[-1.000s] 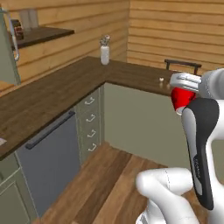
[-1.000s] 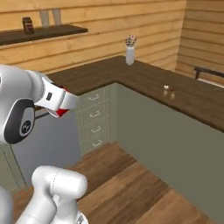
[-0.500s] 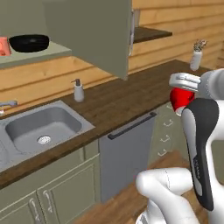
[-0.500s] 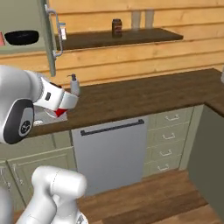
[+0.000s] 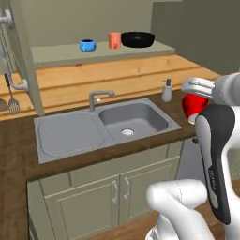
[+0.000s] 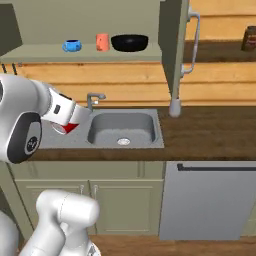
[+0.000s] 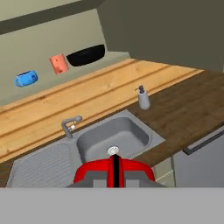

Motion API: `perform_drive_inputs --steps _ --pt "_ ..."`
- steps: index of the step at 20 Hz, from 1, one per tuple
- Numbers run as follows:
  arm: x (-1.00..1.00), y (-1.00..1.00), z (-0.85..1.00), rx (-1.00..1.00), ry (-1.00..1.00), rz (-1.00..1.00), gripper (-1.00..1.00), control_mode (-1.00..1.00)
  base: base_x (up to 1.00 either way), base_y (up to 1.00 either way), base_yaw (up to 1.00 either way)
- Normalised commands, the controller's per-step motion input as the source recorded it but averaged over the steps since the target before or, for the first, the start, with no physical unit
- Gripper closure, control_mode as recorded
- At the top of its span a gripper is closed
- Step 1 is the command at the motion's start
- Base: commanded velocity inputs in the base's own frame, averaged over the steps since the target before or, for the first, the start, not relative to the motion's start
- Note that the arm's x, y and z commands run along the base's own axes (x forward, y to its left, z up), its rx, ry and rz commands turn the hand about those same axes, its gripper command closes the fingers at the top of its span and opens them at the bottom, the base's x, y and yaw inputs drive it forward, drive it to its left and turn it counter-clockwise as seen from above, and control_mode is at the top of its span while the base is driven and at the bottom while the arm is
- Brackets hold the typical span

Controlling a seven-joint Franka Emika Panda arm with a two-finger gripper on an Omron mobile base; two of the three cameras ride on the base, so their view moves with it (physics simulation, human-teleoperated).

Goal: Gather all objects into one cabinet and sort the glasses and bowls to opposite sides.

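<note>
The olive-beige wall cabinet (image 6: pixel 90 30) stands open above the sink, its tall door (image 6: pixel 172 47) swung out with the long grey handle (image 6: pixel 192 42) facing the room. On its shelf (image 5: pixel 101 52) sit three of the task's things in a row: the small blue cup (image 5: pixel 87 45) at the left, the small orange-red cup (image 5: pixel 114 40) in the middle, and the wide black bowl (image 5: pixel 138 39) at the right, just beside the cup. As they lie, the two cups sit to the left of the bowl, so these three are already sorted.

Below, the dark wooden bench (image 6: pixel 210 135) carries the steel sink (image 5: pixel 133 119) with its draining board (image 5: pixel 70 136), a tap (image 5: pixel 99 97) and a grey soap dispenser (image 5: pixel 167 90).

The glossy red cup (image 5: pixel 193 107) is off the bench, pinched in the tool (image 7: pixel 113 168), whose fingers are pressed tight on the cup's rim; it hangs over the front edge of the bench, well below the shelf.

Risks, as I judge them: lifting the red cup to the shelf could clip the open door or the shelf's front edge. Setting it down in the row may nudge the orange-red cup or push the blue cup off the edge. A rim pinch may also let the cup swing or slip.
</note>
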Motion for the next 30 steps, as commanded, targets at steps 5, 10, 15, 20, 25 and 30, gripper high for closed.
perform_drive_inputs --steps 5,10,15,20,25,30 --pt "0.00 0.00 0.00 0.00 0.00 0.00 1.00 1.00 0.41 0.92 0.41" --pt "0.00 0.00 0.00 0.00 0.00 0.00 1.00 1.00 0.88 0.27 0.34" --pt "0.00 0.00 0.00 0.00 0.00 0.00 1.00 1.00 0.45 0.00 0.29" --pt "0.00 0.00 0.00 0.00 0.00 0.00 1.00 1.00 -0.02 0.00 0.12" --pt "0.00 0.00 0.00 0.00 -0.01 0.02 1.00 -1.00 0.00 0.00 0.01" --pt "0.10 0.00 0.28 0.00 -0.27 0.18 1.00 -1.00 0.00 0.00 0.00"
